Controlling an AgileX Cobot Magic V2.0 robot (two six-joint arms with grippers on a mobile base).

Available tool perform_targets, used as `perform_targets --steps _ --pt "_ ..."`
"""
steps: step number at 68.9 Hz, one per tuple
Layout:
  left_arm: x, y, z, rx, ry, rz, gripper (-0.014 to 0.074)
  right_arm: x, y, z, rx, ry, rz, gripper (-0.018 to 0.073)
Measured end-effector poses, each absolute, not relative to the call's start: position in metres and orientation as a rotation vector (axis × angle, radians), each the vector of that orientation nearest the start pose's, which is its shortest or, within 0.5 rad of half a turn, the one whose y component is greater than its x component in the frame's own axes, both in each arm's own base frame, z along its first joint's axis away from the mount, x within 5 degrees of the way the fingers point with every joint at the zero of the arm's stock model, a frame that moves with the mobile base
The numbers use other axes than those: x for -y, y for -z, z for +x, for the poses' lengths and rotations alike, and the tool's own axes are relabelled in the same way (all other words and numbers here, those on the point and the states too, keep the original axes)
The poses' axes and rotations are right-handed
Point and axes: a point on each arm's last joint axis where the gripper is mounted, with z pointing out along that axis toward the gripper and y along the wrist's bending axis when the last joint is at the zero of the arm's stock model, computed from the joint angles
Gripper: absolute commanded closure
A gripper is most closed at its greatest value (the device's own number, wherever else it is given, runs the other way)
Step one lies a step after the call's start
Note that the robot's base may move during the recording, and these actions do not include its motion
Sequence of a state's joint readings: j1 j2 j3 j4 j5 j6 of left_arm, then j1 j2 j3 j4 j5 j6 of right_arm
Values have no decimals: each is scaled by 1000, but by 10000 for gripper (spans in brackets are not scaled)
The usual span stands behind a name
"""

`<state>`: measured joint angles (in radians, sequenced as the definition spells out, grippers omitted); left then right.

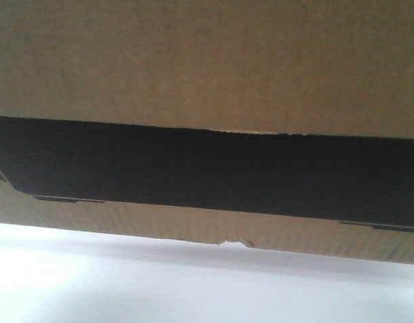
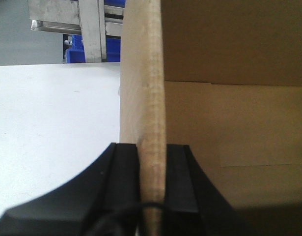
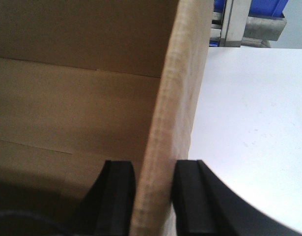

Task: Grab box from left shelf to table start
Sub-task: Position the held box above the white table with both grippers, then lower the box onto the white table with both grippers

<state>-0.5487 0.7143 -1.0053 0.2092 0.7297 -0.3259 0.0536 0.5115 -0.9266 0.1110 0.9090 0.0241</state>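
Observation:
The brown cardboard box (image 1: pixel 207 60) fills the front view, with its black panel (image 1: pixel 207 168) across the middle and a small nick (image 1: pixel 235 243) in its bottom edge. It is held above the white table (image 1: pixel 193 282). My left gripper (image 2: pixel 151 152) is shut on the box's left wall (image 2: pixel 143 88), one finger inside and one outside. My right gripper (image 3: pixel 154 169) is shut on the box's right wall (image 3: pixel 182 83) the same way. The box is open on top, its inside (image 3: pixel 77 98) empty.
The metal shelf rack (image 2: pixel 87 24) with blue bins (image 2: pixel 77 51) stands beyond the table's far edge in the left wrist view. It also shows in the right wrist view (image 3: pixel 249 22). White table lies on either side of the box (image 2: pixel 52 128) (image 3: pixel 254 128).

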Motion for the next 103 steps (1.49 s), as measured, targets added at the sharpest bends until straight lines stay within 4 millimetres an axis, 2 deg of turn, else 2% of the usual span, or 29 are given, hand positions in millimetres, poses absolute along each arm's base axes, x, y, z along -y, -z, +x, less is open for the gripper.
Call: perform_targets --steps 20,27,36,50,69,84,96,103 --pt "49 -427 107 -1991 327 238 698 -15 -430 98 -2126 -180 -47 503" --pt "48 -426 111 -2063 301 198 699 -17 -437 119 -2215 -188 -64 503" --pt "52 -417 123 -2164 258 149 699 -19 -436 147 -2328 -194 -76 503" --pt "68 -399 154 -2277 175 136 699 -20 -414 191 -2456 -167 -72 503" --pt "82 -371 209 -2346 189 -4 699 -20 -397 228 -2470 -135 -59 503" --pt "77 -351 244 -2367 212 -98 699 -21 -372 247 -2461 -144 -34 503" --pt "82 -338 264 -2387 187 -56 699 -21 -346 256 -2482 -147 -15 503" --pt "84 -334 272 -2381 183 -46 699 -21 -342 256 -2472 -149 -4 503"
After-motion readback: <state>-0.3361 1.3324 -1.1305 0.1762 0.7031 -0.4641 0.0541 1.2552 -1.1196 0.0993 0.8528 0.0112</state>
